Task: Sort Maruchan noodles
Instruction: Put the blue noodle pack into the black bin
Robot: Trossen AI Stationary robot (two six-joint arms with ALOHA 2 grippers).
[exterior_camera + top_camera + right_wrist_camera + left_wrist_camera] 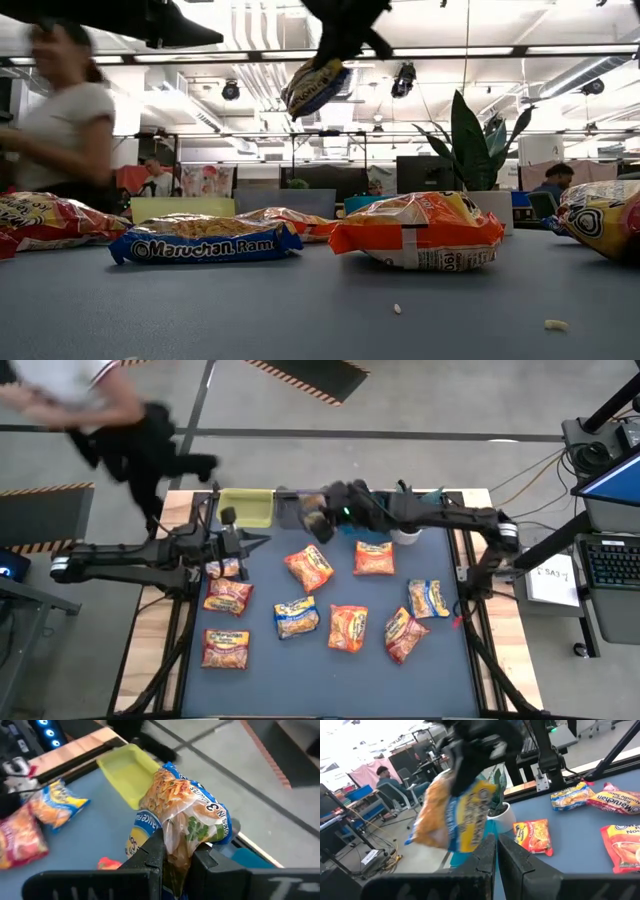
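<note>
Right gripper (177, 852) pinches a yellow-and-blue noodle packet (182, 815) by one edge, aloft near the yellow-green bin (246, 507). Best to centre the dangling packet over its bin before opening, since it hangs crooked. Left gripper (256, 542) waits shut and empty beside that bin; other packets (308, 567) lie on the table (330, 670).

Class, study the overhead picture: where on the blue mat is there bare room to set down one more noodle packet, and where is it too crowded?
Free: the near strip of the blue mat below the packet rows, and the stretch between the far-left packets and the yellow-and-blue packet. Crowded: the middle, around the orange packets, and the far edge by the yellow-green bin, where the right end effector holds a packet.
</note>
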